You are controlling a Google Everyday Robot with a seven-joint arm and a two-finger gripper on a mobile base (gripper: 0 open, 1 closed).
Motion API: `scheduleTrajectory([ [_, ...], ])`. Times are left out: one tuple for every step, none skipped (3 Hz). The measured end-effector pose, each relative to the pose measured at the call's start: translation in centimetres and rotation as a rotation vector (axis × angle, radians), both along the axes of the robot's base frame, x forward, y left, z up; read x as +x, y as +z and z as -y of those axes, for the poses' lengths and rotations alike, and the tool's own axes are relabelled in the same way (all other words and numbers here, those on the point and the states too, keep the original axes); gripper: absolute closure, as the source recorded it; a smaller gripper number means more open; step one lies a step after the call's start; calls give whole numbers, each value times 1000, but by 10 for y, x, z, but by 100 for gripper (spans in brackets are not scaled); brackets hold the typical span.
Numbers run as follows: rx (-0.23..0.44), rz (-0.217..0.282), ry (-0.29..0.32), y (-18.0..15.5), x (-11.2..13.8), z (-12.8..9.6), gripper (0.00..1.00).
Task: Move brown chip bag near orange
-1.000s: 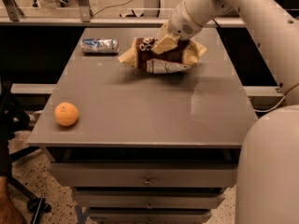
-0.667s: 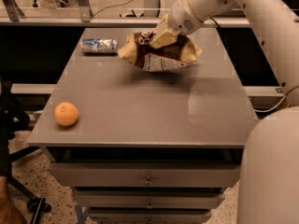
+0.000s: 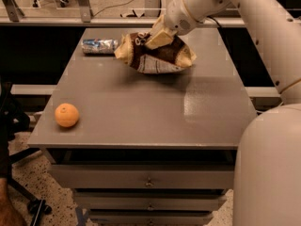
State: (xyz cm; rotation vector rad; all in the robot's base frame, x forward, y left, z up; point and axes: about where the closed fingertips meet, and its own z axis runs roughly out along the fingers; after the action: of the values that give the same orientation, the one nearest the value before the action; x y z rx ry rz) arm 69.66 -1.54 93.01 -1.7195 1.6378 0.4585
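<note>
The brown chip bag [image 3: 157, 55] is a crinkled foil bag with a dark brown middle and pale tan ends. It hangs tilted above the far middle of the grey table [image 3: 141, 112]. My gripper [image 3: 157, 37] is shut on the bag's top edge and holds it off the surface. The orange [image 3: 67, 115] sits at the table's near left corner, far from the bag.
A small silver-blue can [image 3: 99, 45] lies on its side at the far left of the table, just left of the bag. My white arm reaches in from the upper right and my base [image 3: 268, 168] fills the lower right. Drawers [image 3: 148, 180] sit under the table.
The bag has been lifted off the table and has moved slightly left and up with my gripper. The orange and the can have not moved.
</note>
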Motion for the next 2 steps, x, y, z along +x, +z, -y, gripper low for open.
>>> scheduleTrajectory([
  [-33,34,100,7,-3,-35,100],
  [-115,78,204,10,-12,-76,100],
])
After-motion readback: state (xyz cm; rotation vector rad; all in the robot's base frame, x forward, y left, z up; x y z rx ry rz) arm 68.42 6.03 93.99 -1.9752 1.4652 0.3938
